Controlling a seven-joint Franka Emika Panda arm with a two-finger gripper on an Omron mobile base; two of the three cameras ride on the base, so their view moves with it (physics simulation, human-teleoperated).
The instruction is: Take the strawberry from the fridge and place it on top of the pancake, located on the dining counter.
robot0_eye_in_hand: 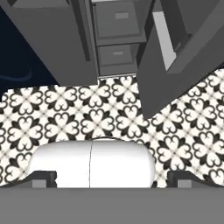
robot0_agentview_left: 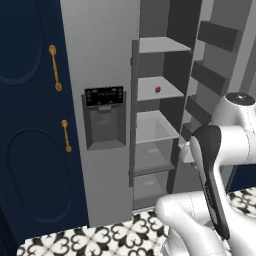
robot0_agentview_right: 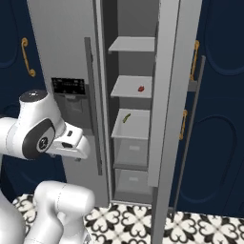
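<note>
Tiny red strawberry (robot0_agentview_left: 158, 90) sits on 2nd shelf of open tall grey fridge (robot0_agentview_left: 100, 60), well above & ahead of two-finger gripper (robot0_eye_in_hand: 112, 179); jaws spread wide, empty, aimed at floor.

The fridge (robot0_agentview_right: 71, 57) is standing with its right door (robot0_agentview_right: 167, 95) swung open, showing white shelves and two drawers (robot0_agentview_right: 129, 164) below them. The strawberry (robot0_agentview_right: 141, 88) is sitting on the second shelf down, alone. A small yellow-green item (robot0_agentview_right: 126, 118) is lying on the shelf beneath it. The black dispenser panel (robot0_agentview_right: 69, 86) is facing out from the closed left door. Navy cabinets (robot0_agentview_right: 214, 143) with gold handles are flanking the fridge, and patterned floor tiles (robot0_agentview_right: 143, 221) are spreading below.
</note>
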